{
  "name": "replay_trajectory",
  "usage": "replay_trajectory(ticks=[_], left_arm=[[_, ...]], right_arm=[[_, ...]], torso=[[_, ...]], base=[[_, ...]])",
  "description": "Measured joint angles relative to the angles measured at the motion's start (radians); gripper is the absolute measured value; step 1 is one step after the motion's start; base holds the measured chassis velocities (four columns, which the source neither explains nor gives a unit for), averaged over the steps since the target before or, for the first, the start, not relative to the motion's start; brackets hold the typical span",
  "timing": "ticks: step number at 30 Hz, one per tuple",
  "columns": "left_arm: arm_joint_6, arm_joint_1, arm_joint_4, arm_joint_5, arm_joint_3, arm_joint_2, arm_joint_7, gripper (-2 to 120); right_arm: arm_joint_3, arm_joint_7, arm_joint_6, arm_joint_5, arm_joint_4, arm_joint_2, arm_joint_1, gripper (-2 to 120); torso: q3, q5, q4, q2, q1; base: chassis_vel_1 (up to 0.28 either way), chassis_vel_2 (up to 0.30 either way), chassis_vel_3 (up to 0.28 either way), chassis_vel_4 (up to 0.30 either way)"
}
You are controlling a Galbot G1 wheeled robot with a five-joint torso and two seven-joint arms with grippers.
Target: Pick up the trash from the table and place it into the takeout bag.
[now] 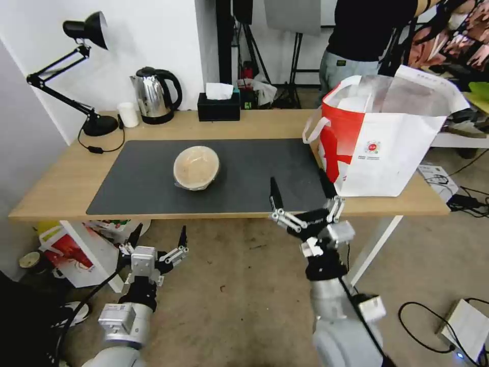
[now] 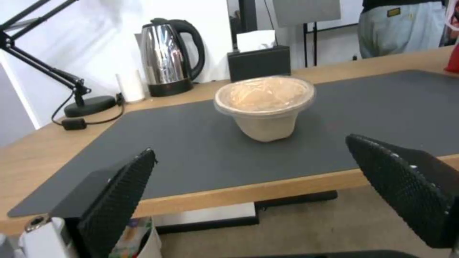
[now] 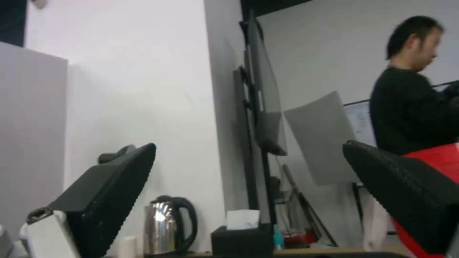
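Bowl: tan lidded bowl (image 1: pixel 196 167) upright on the dark mat (image 1: pixel 142 188), mid-table (image 1: pixel 56 188)
Bag: takeout bag (image 1: pixel 387 148) at the table's right end
Left gripper (image 1: pixel 158 239): low before the table edge; fingers spread, empty
Right gripper (image 1: pixel 300 196): at the near edge beside the bag; wide, empty

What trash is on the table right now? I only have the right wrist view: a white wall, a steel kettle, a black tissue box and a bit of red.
Observer: One piece, a tan round lidded bowl, upright on the dark grey mat.
Operator: Where is the takeout bag?
Observer: The boxy white bag with a red side panel stands open-topped at the right end of the light-wood table.
Operator: And the left gripper?
Observer: The left gripper is open and empty, low in front of the table's near edge, its camera facing the bowl.
Operator: How close is the right gripper to the bag?
Observer: The right gripper, open, sits at the near edge just left of the bag, touching nothing.
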Motion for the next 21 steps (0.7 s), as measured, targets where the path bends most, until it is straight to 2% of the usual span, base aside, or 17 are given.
replay_trajectory(ticks=[6, 9, 13, 21], left_arm=[[0.0, 0.0, 0.0, 0.0, 0.0, 0.0, 0.0, 100], [0.0, 0.0, 0.0, 0.0, 0.0, 0.0, 0.0, 100], [0.0, 0.0, 0.0, 0.0, 0.0, 0.0, 0.0, 100], [0.0, 0.0, 0.0, 0.0, 0.0, 0.0, 0.0, 100]], right_arm=[[0.018, 0.026, 0.084, -0.128, -0.044, 0.053, -0.082, 100], [0.044, 0.033, 0.118, -0.148, -0.078, 0.054, -0.104, 100], [0.1, 0.05, 0.167, -0.143, -0.155, 0.027, -0.11, 100], [0.165, 0.027, 0.191, -0.052, -0.222, -0.025, -0.098, 100]], torso=[[0.0, 0.0001, -0.0001, 0.0, 0.0], [0.0, 0.0001, -0.0001, 0.0, 0.0], [0.0, 0.0003, 0.0, 0.0, 0.0], [0.0, 0.0003, 0.0, 0.0, 0.0]], base=[[0.0, 0.0, 0.0, 0.0], [0.0, 0.0, 0.0, 0.0], [0.0, 0.0, 0.0, 0.0], [0.0, 0.0, 0.0, 0.0]])
